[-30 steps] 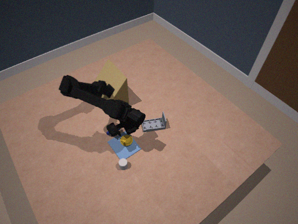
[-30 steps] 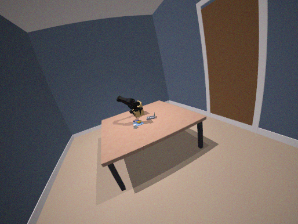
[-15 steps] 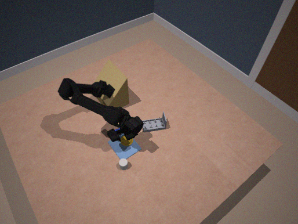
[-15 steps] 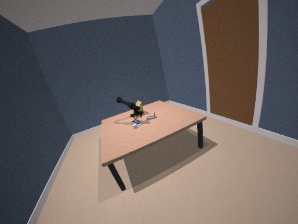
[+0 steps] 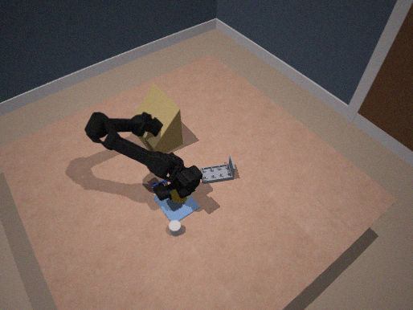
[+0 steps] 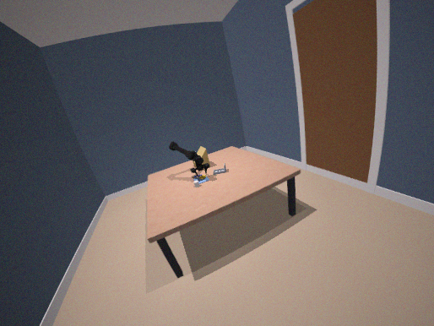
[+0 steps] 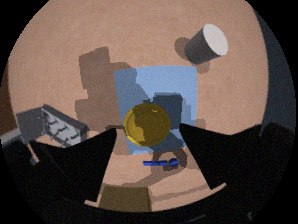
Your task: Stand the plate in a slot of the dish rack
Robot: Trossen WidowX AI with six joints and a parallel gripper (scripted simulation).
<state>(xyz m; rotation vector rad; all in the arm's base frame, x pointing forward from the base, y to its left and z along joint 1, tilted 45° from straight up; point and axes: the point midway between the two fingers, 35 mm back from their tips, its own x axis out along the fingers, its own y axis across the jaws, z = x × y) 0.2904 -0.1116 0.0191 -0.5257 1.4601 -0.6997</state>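
The yellow plate lies flat on a light blue mat. My gripper is open and empty, lowered right over the plate, with one finger on each side of it in the wrist view. The arm hides most of the plate in the top view. The grey dish rack stands on the table a little to the right of the mat, with short pegs and one raised end wall.
A white cup stands just in front of the mat. A small blue pen lies by the mat's back edge. A tall yellow box stands behind, near the arm's base. The wooden table carries everything.
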